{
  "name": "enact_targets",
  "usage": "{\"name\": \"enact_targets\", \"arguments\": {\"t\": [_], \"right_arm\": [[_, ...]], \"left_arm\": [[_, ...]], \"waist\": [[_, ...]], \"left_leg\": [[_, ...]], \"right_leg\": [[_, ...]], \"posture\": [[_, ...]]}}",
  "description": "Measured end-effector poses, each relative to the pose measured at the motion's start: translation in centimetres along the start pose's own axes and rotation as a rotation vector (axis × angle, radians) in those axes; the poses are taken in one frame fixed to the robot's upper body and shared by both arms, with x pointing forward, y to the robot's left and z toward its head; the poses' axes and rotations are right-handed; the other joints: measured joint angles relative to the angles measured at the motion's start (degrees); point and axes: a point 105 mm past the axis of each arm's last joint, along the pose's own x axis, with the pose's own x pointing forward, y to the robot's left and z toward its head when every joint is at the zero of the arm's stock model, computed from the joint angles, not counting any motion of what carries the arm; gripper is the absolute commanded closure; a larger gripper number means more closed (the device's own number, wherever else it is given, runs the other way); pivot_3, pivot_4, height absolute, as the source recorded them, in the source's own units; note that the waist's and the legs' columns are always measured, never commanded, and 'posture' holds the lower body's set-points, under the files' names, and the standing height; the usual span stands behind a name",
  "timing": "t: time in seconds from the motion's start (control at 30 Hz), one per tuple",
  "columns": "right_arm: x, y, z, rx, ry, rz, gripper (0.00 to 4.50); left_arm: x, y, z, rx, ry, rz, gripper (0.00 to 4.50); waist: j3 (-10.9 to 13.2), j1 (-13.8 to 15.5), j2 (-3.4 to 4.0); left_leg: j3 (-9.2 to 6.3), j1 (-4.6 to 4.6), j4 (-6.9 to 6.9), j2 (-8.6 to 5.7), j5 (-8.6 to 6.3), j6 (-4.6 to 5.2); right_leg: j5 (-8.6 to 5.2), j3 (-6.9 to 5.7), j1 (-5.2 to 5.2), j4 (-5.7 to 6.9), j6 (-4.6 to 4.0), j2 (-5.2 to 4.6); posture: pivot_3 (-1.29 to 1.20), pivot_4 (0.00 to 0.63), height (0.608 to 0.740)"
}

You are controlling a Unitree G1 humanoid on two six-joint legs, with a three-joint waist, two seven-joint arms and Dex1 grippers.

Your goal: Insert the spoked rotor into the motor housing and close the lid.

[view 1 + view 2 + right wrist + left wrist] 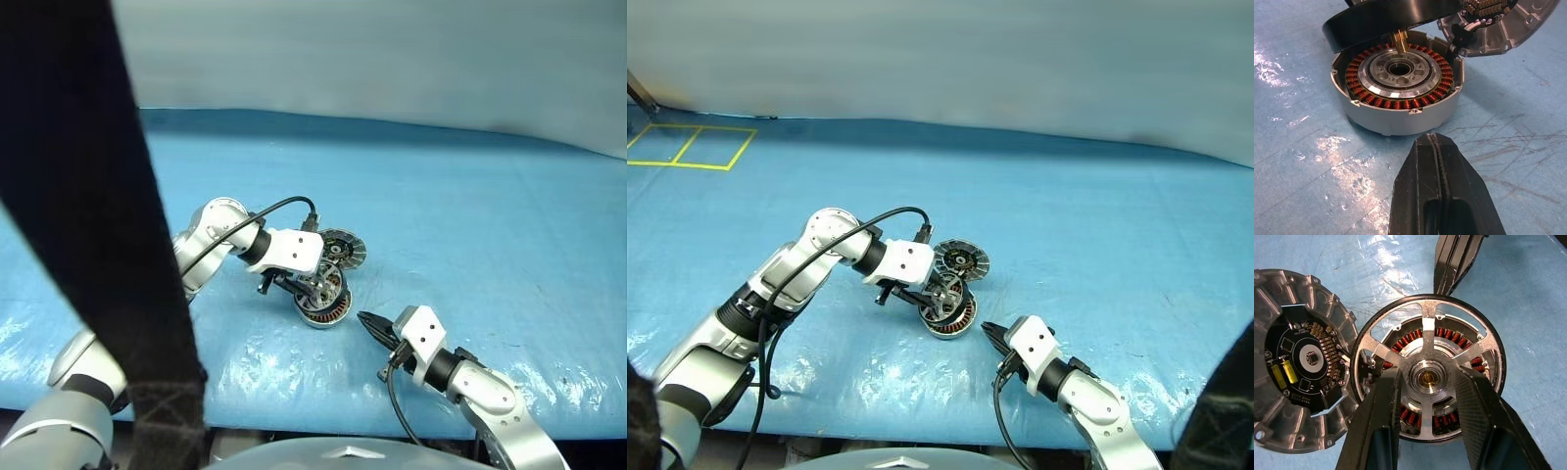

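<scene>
Grey lid (1300,360) leans against motor housing (1398,93), beside spoked rotor (1427,367).

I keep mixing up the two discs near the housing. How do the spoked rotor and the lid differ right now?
The spoked rotor is a black ring with silver spokes and open gaps; the lid is a grey finned disc with a dark circuit centre and yellow parts. The rotor is held in the left pincer, tilted above the motor housing; the lid is beside the housing, ungripped. Both are round and close to the housing.

Two black fingers (1382,421) grip the spoked rotor (1427,368) over the motor housing (1449,340), beside the lid (1298,362).
</scene>
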Motion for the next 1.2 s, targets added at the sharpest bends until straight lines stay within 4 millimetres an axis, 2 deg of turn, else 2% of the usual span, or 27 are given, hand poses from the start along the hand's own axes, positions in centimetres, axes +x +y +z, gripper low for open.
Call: {"name": "enact_targets", "arguments": {"t": [0.37,0.6,0.7,0.87,0.97,1.07,1.2], "right_arm": [[0.1,0.0,-0.1,-0.011,0.009,-0.012,4.5],[0.1,0.0,-0.2,-0.013,0.013,-0.018,4.5],[0.1,0.0,-0.2,-0.014,0.012,-0.018,4.5],[0.3,0.2,-0.3,-0.009,0.01,-0.006,4.5],[0.4,0.2,-0.4,-0.002,0.007,-0.003,4.5],[0.6,0.2,0.0,-0.009,-0.01,0.001,4.5],[1.1,0.4,1.5,-0.026,-0.066,0.034,4.5]], "left_arm": [[0.5,-0.3,-0.1,-0.001,0.009,-0.025,3.17],[0.6,0.3,-1.1,0.011,0.052,0.018,0.93],[0.6,0.5,-0.9,0.018,0.049,0.026,0.93],[-0.6,1.1,1.8,0.029,-0.083,0.067,0.93],[-1.5,0.4,3.2,0.042,-0.165,0.063,0.93],[-1.6,-0.8,1.9,-0.012,-0.17,0.074,0.93],[-2.2,-1.2,-0.6,-0.165,-0.212,0.225,0.93]], "waist": [[0.0,0.0,0.0],[0.0,0.0,0.0],[0.0,0.0,0.0],[0.0,-0.1,0.0],[0.0,-0.3,0.02],[0.0,-0.4,0.08],[0.0,-0.2,0.07]], "left_leg": [[0.0,0.0,0.0,0.0,0.0,0.0],[0.0,0.0,0.0,0.0,0.0,0.0],[0.0,-0.01,0.0,0.0,0.0,0.0],[0.0,-0.01,0.0,0.02,0.0,0.0],[0.0,0.0,-0.01,0.03,0.0,0.0],[0.02,0.09,-0.02,0.04,0.01,-0.02],[0.0,0.11,0.0,0.05,0.02,-0.03]], "right_leg": [[0.0,0.0,0.0,0.0,0.0,0.0],[0.0,0.0,0.0,0.0,0.0,0.0],[0.0,0.0,0.0,-0.01,0.0,0.0],[0.0,0.01,0.0,-0.01,0.0,0.0],[0.0,0.03,-0.01,-0.01,0.0,-0.01],[0.0,0.07,0.03,0.02,-0.01,0.0],[0.0,0.06,0.05,0.03,-0.01,-0.02]], "posture": [[0.0,0.15,0.74],[0.0,0.15,0.74],[0.0,0.15,0.74],[0.0,0.15,0.74],[0.0,0.15,0.74],[0.0,0.15,0.74],[0.0,0.15,0.74]]}}
